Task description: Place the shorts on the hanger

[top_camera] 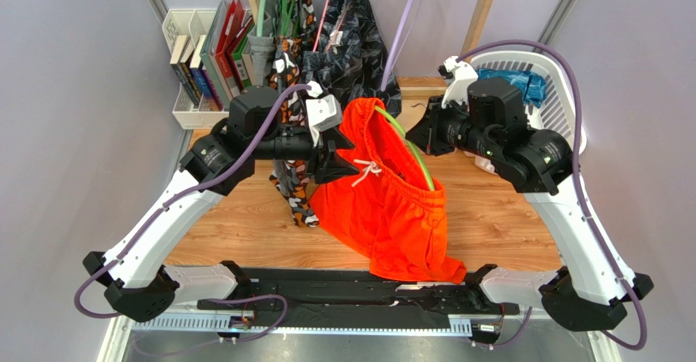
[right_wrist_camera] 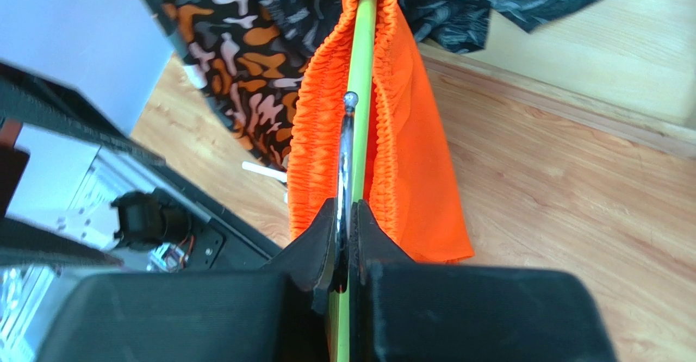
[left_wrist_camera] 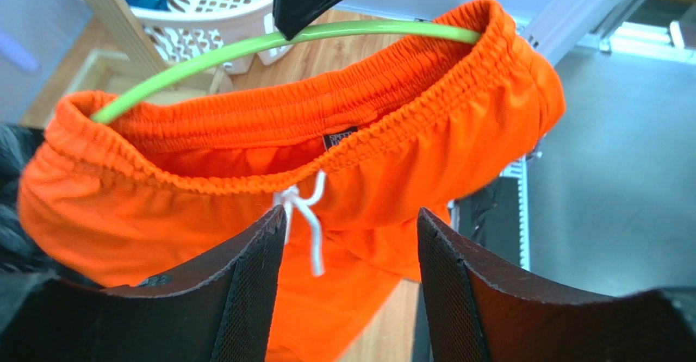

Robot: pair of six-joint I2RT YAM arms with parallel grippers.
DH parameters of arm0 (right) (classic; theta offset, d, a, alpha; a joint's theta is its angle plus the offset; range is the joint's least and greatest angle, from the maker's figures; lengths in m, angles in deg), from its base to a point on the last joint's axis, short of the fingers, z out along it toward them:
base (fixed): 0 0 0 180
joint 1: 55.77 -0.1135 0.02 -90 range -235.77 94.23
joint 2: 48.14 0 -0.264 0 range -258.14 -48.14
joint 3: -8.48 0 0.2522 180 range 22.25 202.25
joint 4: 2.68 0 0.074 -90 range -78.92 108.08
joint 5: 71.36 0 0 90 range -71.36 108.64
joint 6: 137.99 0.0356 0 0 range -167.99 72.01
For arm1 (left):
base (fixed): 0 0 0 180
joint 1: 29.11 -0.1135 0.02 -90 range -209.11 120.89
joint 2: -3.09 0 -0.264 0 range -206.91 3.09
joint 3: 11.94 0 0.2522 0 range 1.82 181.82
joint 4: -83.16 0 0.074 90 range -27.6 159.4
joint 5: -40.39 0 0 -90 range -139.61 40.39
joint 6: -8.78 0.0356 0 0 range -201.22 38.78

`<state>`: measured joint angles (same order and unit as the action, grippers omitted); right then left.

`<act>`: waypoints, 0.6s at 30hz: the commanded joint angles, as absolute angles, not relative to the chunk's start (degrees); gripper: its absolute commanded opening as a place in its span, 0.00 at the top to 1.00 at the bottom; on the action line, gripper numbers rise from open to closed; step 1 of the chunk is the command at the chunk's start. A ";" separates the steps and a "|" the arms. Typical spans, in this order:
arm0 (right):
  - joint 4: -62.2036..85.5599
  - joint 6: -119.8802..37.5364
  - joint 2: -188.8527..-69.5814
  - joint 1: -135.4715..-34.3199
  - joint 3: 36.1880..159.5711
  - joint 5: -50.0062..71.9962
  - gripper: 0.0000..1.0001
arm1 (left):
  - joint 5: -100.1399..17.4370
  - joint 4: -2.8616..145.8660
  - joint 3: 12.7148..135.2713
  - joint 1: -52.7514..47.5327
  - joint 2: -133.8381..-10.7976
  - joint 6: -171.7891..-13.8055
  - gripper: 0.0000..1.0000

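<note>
The orange shorts (top_camera: pixel 392 215) hang by their waistband on the lime-green hanger (top_camera: pixel 414 152), tilted above the wooden table. My right gripper (top_camera: pixel 418 130) is shut on the hanger at its hook; in the right wrist view (right_wrist_camera: pixel 347 211) the green bar (right_wrist_camera: pixel 363 68) and the metal hook run between its closed fingers, with the shorts (right_wrist_camera: pixel 408 150) draped over both sides. My left gripper (top_camera: pixel 347 163) is open just in front of the waistband. In the left wrist view (left_wrist_camera: pixel 351 227) the shorts (left_wrist_camera: pixel 408 134) and white drawstring (left_wrist_camera: pixel 306 215) lie beyond its spread fingers, under the hanger (left_wrist_camera: pixel 245 48).
An orange-black-white camo garment (top_camera: pixel 290 174) hangs just left of the shorts. Black patterned shorts (top_camera: pixel 355 44), a lavender hanger (top_camera: pixel 404 28) and a pink hanger (top_camera: pixel 327 3) hang on the rack behind. A white laundry basket (top_camera: pixel 555 93) stands back right, books (top_camera: pixel 212 52) back left.
</note>
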<state>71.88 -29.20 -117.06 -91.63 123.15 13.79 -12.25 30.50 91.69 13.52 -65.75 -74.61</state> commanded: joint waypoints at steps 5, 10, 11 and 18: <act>67.25 -23.03 -118.36 -100.58 127.53 30.93 1.00 | -34.29 37.94 95.33 13.34 -68.97 -90.79 0.42; 64.53 -23.81 -122.83 -104.98 132.01 40.67 1.00 | -34.06 38.88 94.74 13.34 -68.46 -93.43 0.43; 64.09 -24.16 -123.97 -105.94 132.98 42.35 1.00 | -34.49 40.03 93.51 13.26 -67.76 -93.61 0.43; 65.05 -24.17 -133.99 -108.41 143.26 54.92 1.00 | -36.87 40.84 92.00 11.16 -66.35 -95.98 0.43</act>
